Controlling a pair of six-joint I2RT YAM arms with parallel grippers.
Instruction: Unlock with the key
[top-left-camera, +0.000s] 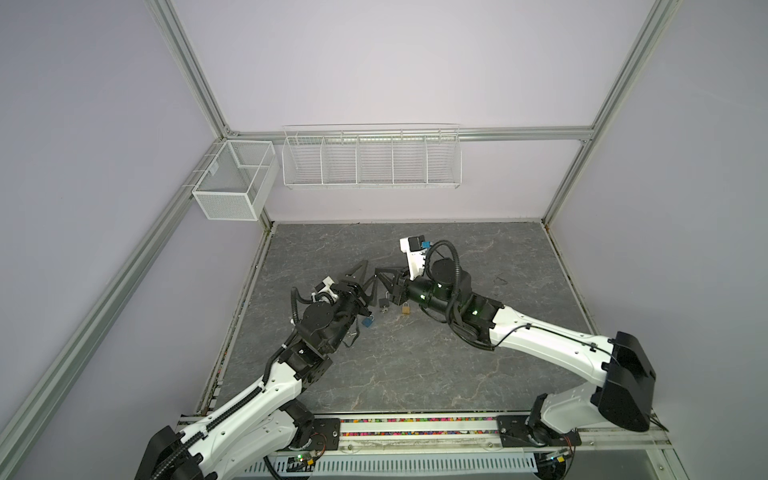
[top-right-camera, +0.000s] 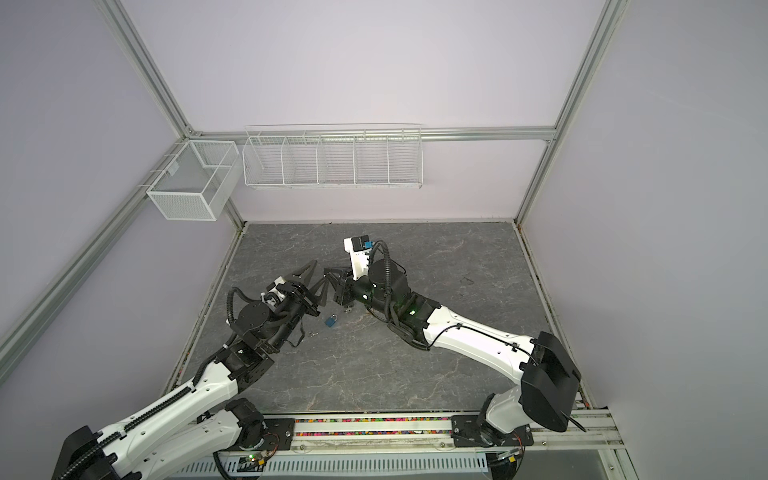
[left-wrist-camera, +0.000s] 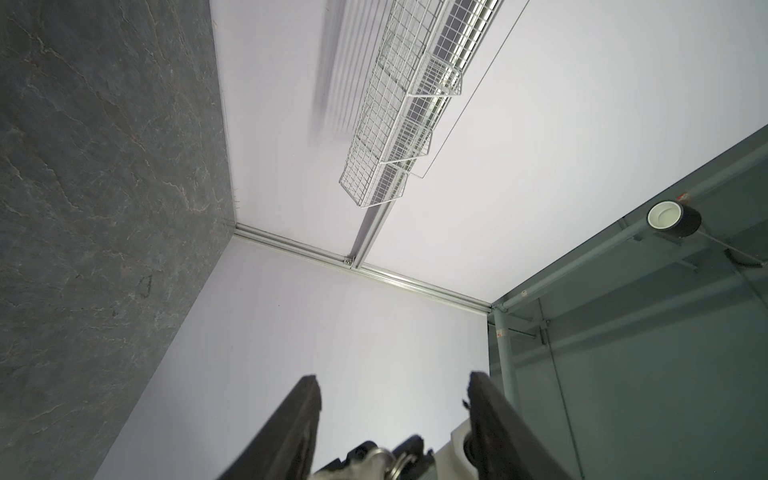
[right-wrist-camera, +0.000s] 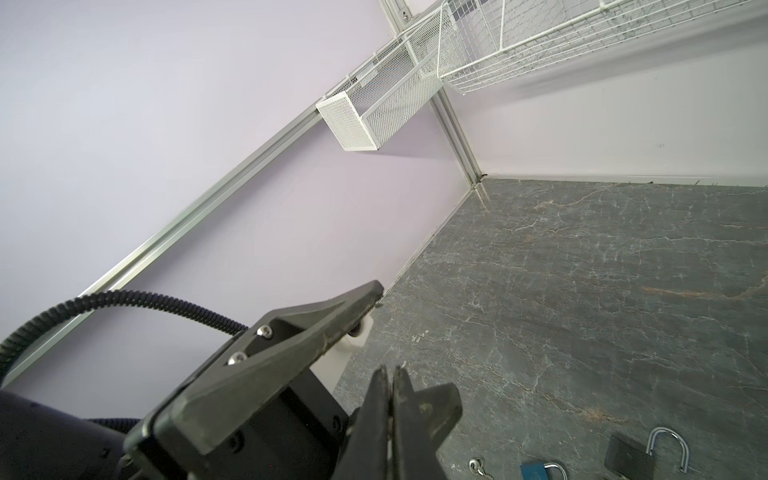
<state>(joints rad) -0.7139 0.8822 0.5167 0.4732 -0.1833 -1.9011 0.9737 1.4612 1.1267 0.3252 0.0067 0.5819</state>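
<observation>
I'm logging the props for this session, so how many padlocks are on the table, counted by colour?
blue padlock: 1
black padlock: 1
brass padlock: 1
Total: 3 padlocks

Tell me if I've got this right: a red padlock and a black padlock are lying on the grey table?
Not quite: it is a blue padlock, not a red one, as the right wrist view shows. It and the black padlock do lie on the grey table.
</observation>
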